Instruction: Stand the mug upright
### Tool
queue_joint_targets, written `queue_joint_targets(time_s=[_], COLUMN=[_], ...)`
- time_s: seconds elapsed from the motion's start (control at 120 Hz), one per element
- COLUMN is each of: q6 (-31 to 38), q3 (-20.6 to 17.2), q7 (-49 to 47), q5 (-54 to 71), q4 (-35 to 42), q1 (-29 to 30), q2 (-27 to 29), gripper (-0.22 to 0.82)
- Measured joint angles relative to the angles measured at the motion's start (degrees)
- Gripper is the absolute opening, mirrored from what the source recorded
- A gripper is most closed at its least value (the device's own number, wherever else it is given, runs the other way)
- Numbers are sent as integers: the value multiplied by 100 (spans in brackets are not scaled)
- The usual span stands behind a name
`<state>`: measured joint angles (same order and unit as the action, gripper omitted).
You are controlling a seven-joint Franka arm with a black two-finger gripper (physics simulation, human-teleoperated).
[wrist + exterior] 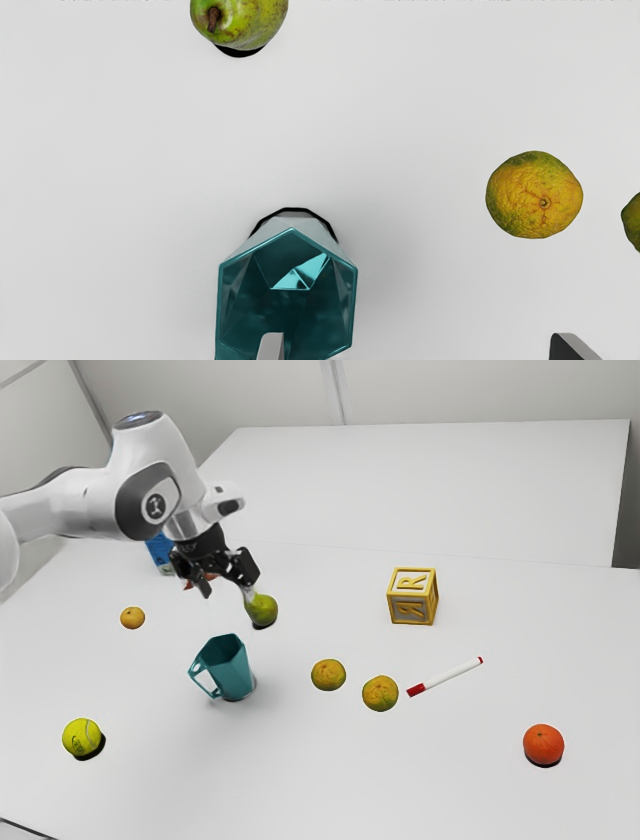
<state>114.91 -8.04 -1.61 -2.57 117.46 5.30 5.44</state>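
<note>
Left of centre in the exterior frame, the mug (229, 668) stands mouth up, long axis upright, below the pincer (229, 595), whose 2 tips are apart; it sits nearer 1 tip.

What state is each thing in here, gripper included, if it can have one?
Teal mug: upright, mouth up
Gripper: open, holding nothing
Marker: lying on its side, apparently capped
Letter block: resting flat on one face
Pear: whole
Red-orange fruit: whole, unpeeled
</note>
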Motion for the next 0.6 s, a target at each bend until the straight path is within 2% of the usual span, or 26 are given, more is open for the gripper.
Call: queue_joint_targets(time_s=[0.317,0.433,0.6], q6=[-1322,-1580,-1917], q3=[24,401,478], q7=[-3,-5,-6], q5=[39,54,107], q4=[-1345,-1684,-2196], q1=[-80,-509,-654], q2=[-375,-508,-574], gripper=[59,59,59])
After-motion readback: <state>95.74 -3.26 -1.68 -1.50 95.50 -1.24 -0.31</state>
